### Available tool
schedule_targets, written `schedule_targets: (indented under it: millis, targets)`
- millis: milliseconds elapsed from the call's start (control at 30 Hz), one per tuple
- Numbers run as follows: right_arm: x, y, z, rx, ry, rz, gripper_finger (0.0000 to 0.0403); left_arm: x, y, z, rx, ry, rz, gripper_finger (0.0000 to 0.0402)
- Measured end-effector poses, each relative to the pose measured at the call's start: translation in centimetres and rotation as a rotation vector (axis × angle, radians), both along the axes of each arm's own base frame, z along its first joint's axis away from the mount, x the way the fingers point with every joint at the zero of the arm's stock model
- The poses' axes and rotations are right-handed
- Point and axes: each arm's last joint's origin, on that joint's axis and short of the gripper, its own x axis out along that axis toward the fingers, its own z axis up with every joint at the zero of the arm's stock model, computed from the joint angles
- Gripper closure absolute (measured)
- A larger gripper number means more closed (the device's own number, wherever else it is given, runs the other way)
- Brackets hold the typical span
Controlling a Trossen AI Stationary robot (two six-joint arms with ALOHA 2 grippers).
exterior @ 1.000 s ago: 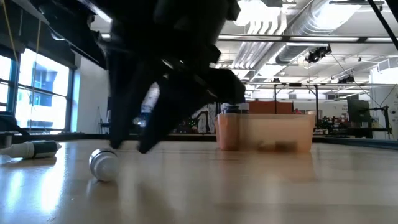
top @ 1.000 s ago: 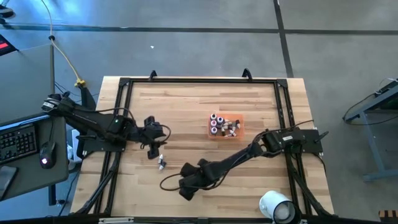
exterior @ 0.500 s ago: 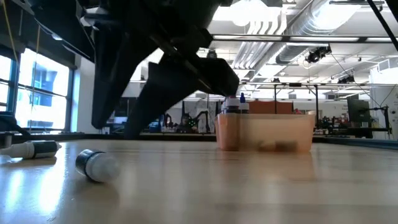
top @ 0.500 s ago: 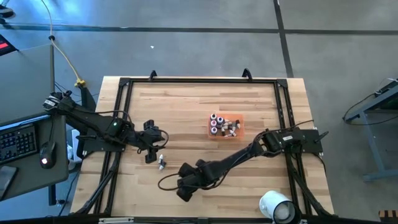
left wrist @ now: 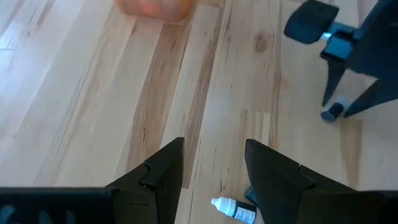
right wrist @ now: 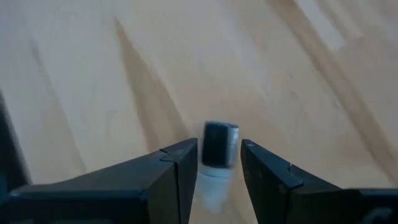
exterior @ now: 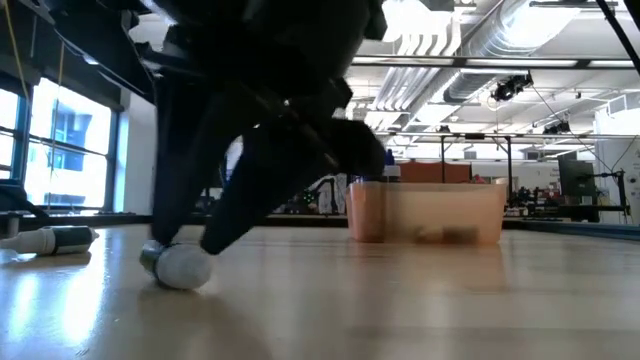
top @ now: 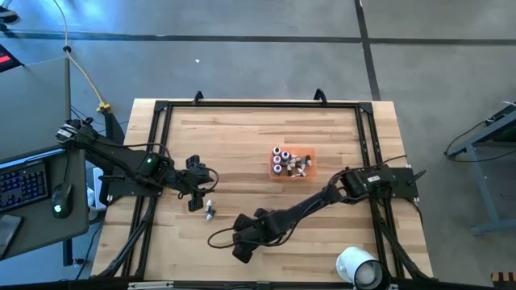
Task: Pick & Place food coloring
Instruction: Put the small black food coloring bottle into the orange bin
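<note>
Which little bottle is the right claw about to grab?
The dark-capped bottle lying alone between the right gripper fingers; the other two loose bottles lie by the left gripper.

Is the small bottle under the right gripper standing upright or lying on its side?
Lying on its side: the bottle rests lengthwise on the table, between the right gripper's open fingers.

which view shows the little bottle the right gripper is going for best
The right wrist view: the dark-capped bottle lies on the table right between the open right gripper fingers. The low view shows it on its side under the fingers. The left wrist view shows it small and far off; the high view hides it.
</note>
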Motion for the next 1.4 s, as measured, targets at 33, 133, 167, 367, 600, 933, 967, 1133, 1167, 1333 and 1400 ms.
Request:
schedule_targets:
  millis: [33, 133, 167, 367, 600, 933, 967, 1133, 1167, 1333, 1400]
  targets:
    - [-0.1, 0.0, -0.3, 0.002, 0.005, 0.003, 0.0286, 0.0, 0.0, 0.0, 0.000, 0.000, 0.000, 0.0235]
    - [-0.1, 0.0, -0.9, 0.002, -0.012, 0.012, 0.0286, 0.0, 0.0, 0.0, 0.000, 0.001, 0.000, 0.0235]
    - [-0.1, 0.0, -1.0, 0.001, -0.014, 0.012, 0.0286, 0.0, 0.0, 0.0, 0.000, 0.001, 0.000, 0.0235]
    - [-0.4, -0.1, -1.6, -0.070, -0.008, 0.109, 0.0286, 0.0, 0.0, 0.0, -0.001, 0.003, -0.002, 0.0235]
    - [-0.7, -0.3, -2.1, -0.118, 0.010, 0.171, 0.0317, 0.0, 0.0, 0.0, 0.000, 0.004, -0.003, 0.0234]
    - [-0.3, -2.5, 2.0, -0.186, 0.193, 0.181, 0.0330, -0.1, 0.0, -0.1, 0.001, 0.012, -0.003, 0.0234]
    - [-0.6, -3.0, 2.9, -0.225, 0.246, 0.160, 0.0329, -0.1, 0.0, -0.1, 0.000, 0.016, -0.001, 0.0234]
    - [-3.6, -5.2, 7.2, -0.462, 0.514, 0.018, 0.0330, -0.3, 0.1, -0.3, 0.008, 0.040, 0.001, 0.0234]
    - [-3.5, -5.3, 7.8, -0.486, 0.470, 0.011, 0.0330, -0.3, 0.1, -0.3, 0.010, 0.045, 0.001, 0.0234]
    - [-4.6, -6.6, 10.5, -0.531, 0.396, 0.029, 0.0327, -0.4, 0.2, -0.4, 0.017, 0.057, 0.003, 0.0234]
    - [-5.9, -7.5, 10.6, -0.560, 0.451, -0.052, 0.0326, -0.4, 0.1, -0.4, 0.015, 0.060, 0.000, 0.0234]
